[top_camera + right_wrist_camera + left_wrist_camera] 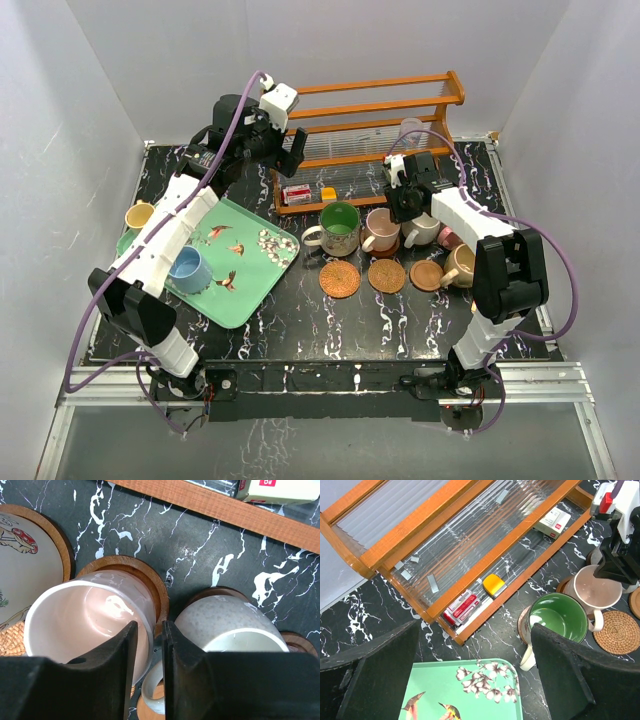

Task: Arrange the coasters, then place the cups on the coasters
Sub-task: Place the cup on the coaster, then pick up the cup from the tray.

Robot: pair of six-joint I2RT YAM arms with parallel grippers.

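Note:
My right gripper [150,630] straddles the wall of the pink cup [90,620], one finger inside and one outside, with a narrow gap either side. The pink cup stands on a dark wooden coaster [159,582]. A cream speckled cup [225,622] sits just to its right. The green cup [340,228] stands to the left of the pink cup [380,230]. Three bare coasters [340,278] lie in a row in front of them. A tan cup [462,265] is at the right. My left gripper [480,680] hangs open and empty above the tray corner, near the rack.
A mint tray [250,275] with bird prints holds a light blue cup [190,270]; a yellow cup [140,215] stands at its far left. The wooden rack [380,110] at the back carries a glass tumbler [410,130], a red-and-white box [296,193] and a small yellow block [328,193].

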